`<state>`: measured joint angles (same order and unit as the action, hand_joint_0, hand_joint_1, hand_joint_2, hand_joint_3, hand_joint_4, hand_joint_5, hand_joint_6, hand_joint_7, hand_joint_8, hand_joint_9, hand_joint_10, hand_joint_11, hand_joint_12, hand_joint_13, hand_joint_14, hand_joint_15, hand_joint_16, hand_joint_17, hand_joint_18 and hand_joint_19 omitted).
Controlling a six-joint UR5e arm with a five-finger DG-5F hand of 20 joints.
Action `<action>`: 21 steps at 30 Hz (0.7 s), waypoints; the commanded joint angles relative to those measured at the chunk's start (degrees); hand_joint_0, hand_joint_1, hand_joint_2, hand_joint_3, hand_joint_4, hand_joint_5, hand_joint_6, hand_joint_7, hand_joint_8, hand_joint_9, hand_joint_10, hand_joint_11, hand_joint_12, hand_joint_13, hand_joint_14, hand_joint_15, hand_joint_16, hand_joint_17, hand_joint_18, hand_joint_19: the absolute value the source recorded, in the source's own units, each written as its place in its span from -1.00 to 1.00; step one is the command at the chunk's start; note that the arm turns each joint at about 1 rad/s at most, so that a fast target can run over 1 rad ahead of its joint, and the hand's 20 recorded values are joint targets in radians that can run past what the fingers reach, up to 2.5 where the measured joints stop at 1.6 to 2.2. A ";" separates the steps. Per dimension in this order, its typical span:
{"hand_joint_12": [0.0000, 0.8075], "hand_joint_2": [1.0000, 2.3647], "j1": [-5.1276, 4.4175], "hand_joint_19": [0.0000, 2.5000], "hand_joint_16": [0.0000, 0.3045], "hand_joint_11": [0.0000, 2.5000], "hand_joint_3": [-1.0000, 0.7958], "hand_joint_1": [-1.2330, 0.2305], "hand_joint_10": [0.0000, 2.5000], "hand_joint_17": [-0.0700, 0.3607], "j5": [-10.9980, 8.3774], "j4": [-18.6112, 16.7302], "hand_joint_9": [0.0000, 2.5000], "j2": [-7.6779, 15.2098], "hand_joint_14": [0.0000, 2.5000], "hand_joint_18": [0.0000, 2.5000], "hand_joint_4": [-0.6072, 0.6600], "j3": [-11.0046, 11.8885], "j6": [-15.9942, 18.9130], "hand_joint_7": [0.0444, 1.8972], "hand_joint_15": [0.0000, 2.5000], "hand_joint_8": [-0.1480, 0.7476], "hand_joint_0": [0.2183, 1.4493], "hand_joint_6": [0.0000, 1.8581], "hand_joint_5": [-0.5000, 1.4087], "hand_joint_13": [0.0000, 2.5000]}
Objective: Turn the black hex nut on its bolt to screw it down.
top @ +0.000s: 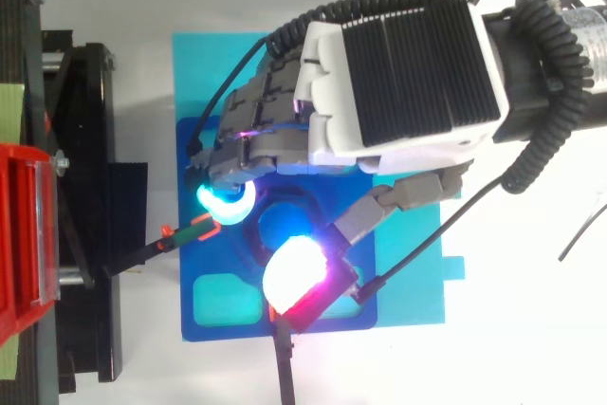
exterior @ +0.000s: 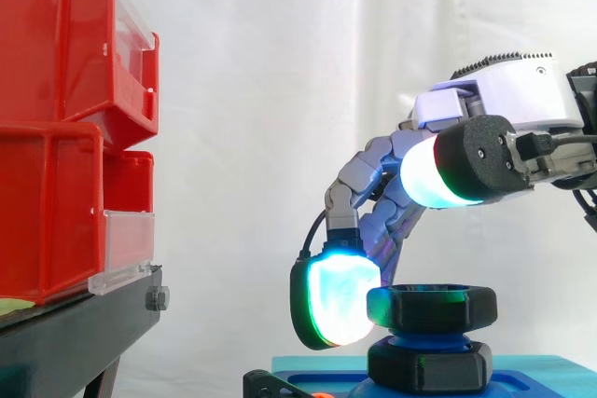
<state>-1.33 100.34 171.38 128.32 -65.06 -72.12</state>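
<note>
Hand (exterior: 504, 90) curled round the nut (exterior: 431, 308) on its bolt (top: 281, 225) below the palm, one pad (exterior: 336, 300) touching its flank; the raised thumb (exterior: 438, 174) should probably seat before turning.

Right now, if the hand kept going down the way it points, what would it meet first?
Most likely the black hex nut, which sits just beneath the hand. Whether they touch is unclear.

The hand (top: 398, 82) has a white, rounded shell. A black ribbed plate covers the shell's top, a small dark dot marks its side, and grey wrist housing adjoins it.
</note>
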 commanded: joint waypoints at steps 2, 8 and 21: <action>0.01 -1.00 0.89 -0.73 -0.63 -0.54 -0.44 0.34 -0.99 -0.09 1.35 0.10 -0.43 0.00 -0.99 -0.29 0.54 0.03 0.05 -0.31 -0.79 0.20 -0.56 -0.08 -0.72 -0.35; 0.01 -1.00 2.20 -0.73 -0.63 -0.53 -0.44 0.34 -0.99 -0.08 2.58 0.01 -0.42 0.00 -0.99 -0.29 0.54 0.03 0.05 -0.31 -0.79 0.20 -0.56 -0.08 -0.72 -0.34; 0.01 -1.00 3.17 -0.71 -0.63 -0.53 -0.44 0.33 -0.99 -0.08 3.90 -0.52 -0.42 0.09 -0.99 -0.29 0.55 2.66 0.23 -0.30 -0.78 0.19 -0.56 -0.14 -0.71 -0.33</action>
<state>1.95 104.12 171.11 128.32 -62.70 -71.91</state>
